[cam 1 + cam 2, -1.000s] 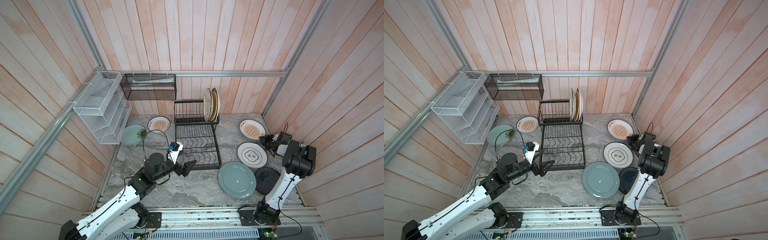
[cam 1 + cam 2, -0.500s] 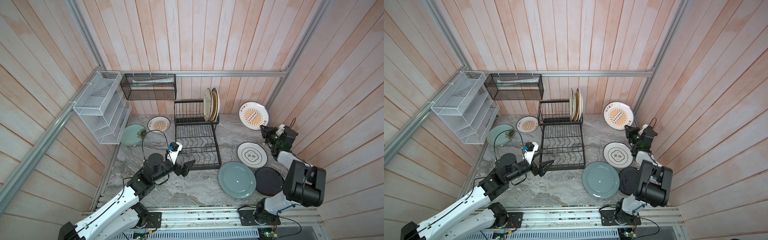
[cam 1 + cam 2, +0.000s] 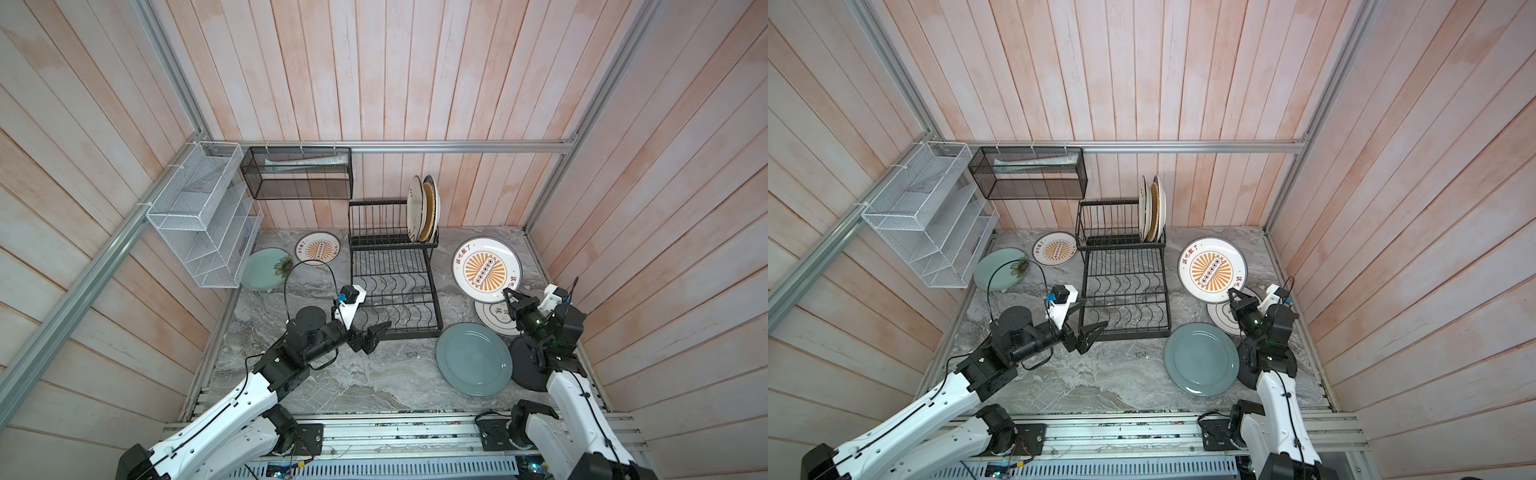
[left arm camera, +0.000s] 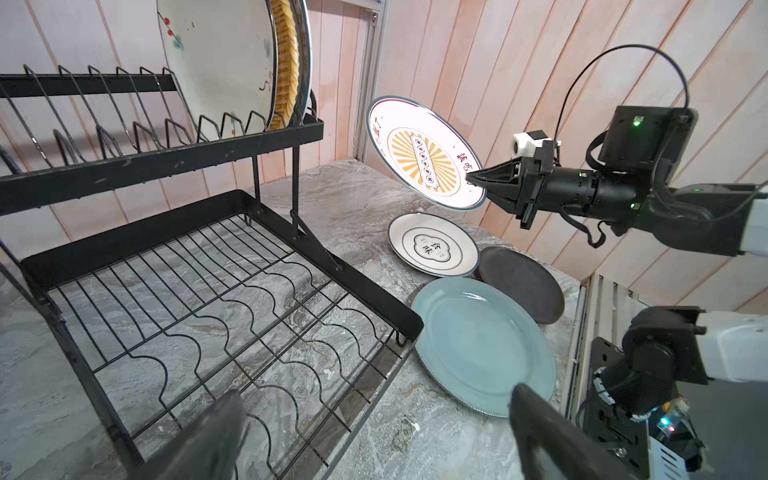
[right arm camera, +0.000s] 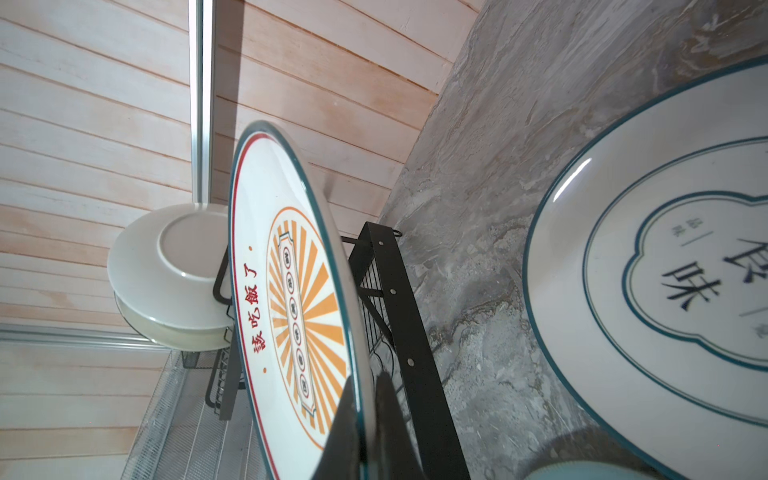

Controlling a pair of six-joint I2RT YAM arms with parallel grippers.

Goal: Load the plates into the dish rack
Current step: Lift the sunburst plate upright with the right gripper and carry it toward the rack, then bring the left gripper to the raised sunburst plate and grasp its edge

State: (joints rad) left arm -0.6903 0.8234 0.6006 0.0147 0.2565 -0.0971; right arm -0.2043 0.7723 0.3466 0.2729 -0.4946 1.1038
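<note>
Three racked, one in the air: my right gripper (image 3: pixel 508 296) is clamped on the rim of a round white plate with an orange sunburst (image 3: pixel 485 269). It holds the plate tilted and clear of the grey marbled tabletop (image 3: pixel 353 374). The black wire two-tier dish rack (image 3: pixel 392 243) stands beyond the plate's far edge, apart from it

My left gripper (image 3: pixel 377 338) hovers with its jaws wide apart and nothing between them. It sits just off the near corner of the rack's lower tier, whose wavy wires lie bare ahead of its fingertips

Done so far, as I read it: three plates stand on edge at one end of the upper tier, up and away from the left gripper. They are a cream floral plate (image 4: pixel 220 62), a yellow woven-look plate (image 4: pixel 287 66) and a pale plate (image 5: pixel 166 257) behind them

Left to do: seat the held plate, then fetch five more lying flat. A round white plate with a dark ring and characters (image 3: pixel 496 318) lies directly under the right gripper. A large grey-blue plate (image 3: pixel 473 359) and a black plate (image 3: pixel 528 370) lie back toward that arm's base. A pale green plate with a flower (image 3: pixel 266 268) and a smaller white sunburst plate (image 3: pixel 318 248) lie well beyond the left gripper, to the left of the rack

My estimate is that about a third of the job is finished
</note>
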